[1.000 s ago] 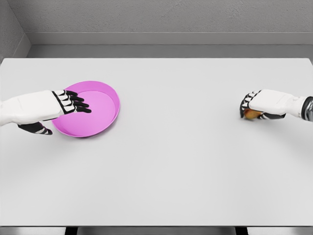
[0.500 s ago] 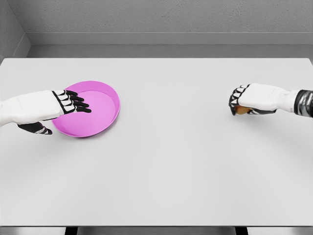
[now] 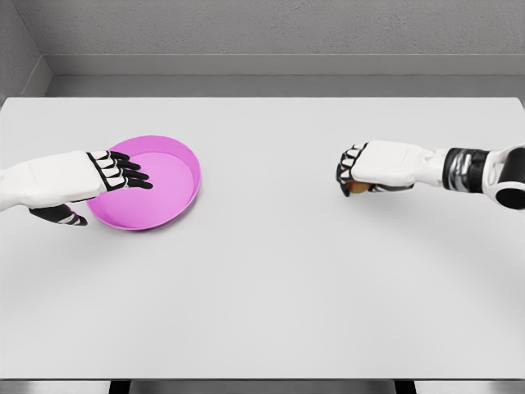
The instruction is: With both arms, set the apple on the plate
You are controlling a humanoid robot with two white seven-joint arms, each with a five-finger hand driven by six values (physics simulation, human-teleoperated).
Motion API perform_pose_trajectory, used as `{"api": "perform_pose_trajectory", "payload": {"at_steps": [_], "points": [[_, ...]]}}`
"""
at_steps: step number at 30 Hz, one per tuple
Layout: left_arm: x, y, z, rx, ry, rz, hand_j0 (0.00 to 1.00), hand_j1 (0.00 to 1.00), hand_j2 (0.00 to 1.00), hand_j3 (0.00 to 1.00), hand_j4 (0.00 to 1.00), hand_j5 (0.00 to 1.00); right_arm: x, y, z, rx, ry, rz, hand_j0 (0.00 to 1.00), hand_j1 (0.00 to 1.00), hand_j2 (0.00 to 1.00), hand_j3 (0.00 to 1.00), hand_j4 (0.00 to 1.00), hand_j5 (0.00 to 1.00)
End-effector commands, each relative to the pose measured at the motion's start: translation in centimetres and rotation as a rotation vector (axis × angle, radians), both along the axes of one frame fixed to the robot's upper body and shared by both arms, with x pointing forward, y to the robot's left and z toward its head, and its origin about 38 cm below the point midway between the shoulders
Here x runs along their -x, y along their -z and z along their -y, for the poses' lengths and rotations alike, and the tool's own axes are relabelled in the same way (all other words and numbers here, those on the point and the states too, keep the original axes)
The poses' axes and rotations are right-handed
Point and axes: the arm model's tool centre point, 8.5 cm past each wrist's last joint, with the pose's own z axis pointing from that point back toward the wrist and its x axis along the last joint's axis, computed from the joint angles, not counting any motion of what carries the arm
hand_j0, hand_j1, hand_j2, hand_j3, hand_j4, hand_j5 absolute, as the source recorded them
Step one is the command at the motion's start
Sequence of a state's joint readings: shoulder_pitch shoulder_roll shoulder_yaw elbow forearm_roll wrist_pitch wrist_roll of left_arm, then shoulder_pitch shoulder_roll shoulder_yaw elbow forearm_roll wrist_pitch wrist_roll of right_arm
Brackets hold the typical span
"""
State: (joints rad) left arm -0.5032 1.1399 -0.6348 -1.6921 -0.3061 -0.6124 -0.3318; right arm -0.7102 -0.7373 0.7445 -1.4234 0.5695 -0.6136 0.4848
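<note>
A pink plate lies on the left part of the white table. My left hand hovers over the plate's left rim, fingers stretched out flat and holding nothing. My right hand is right of the table's middle, above the surface, with its fingers curled around the apple. Only a small orange-brown patch of the apple shows under the fingers. The right forearm reaches in from the right edge.
The white table spans the whole view, with a grey wall behind its far edge. A wide stretch of bare tabletop separates the right hand from the plate.
My right hand has carried the apple leftward, from near the right edge toward the table's middle. The left hand and the plate have stayed put.
</note>
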Motion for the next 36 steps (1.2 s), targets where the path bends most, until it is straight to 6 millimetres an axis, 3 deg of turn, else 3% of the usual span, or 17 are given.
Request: {"api": "perform_pose_trajectory", "payload": {"at_steps": [1,11,15,36], "points": [[0.0,0.0,0.0,0.004,-0.003,-0.002,1.00,1.00,1.00,1.00,1.00,1.00,0.0,0.4,-1.7,-0.013,-0.024,-0.014,0.44,0.44,0.44,0.44,0.44,0.44],[0.0,-0.1,0.0,0.004,-0.003,0.001,1.00,1.00,1.00,1.00,1.00,1.00,0.0,1.1,-5.5,-0.025,-0.080,-0.016,0.42,0.42,0.42,0.42,0.42,0.42],[0.0,-0.1,0.0,0.004,-0.003,0.000,1.00,1.00,1.00,1.00,1.00,1.00,0.1,1.6,-8.0,-0.041,-0.115,-0.025,0.42,0.42,0.42,0.42,0.42,0.42],[-0.1,-0.2,-0.1,0.003,-0.004,0.003,1.00,1.00,1.00,1.00,1.00,1.00,-0.9,3.6,-10.7,-0.027,-0.110,-0.047,0.43,0.43,0.43,0.43,0.43,0.43]]}}
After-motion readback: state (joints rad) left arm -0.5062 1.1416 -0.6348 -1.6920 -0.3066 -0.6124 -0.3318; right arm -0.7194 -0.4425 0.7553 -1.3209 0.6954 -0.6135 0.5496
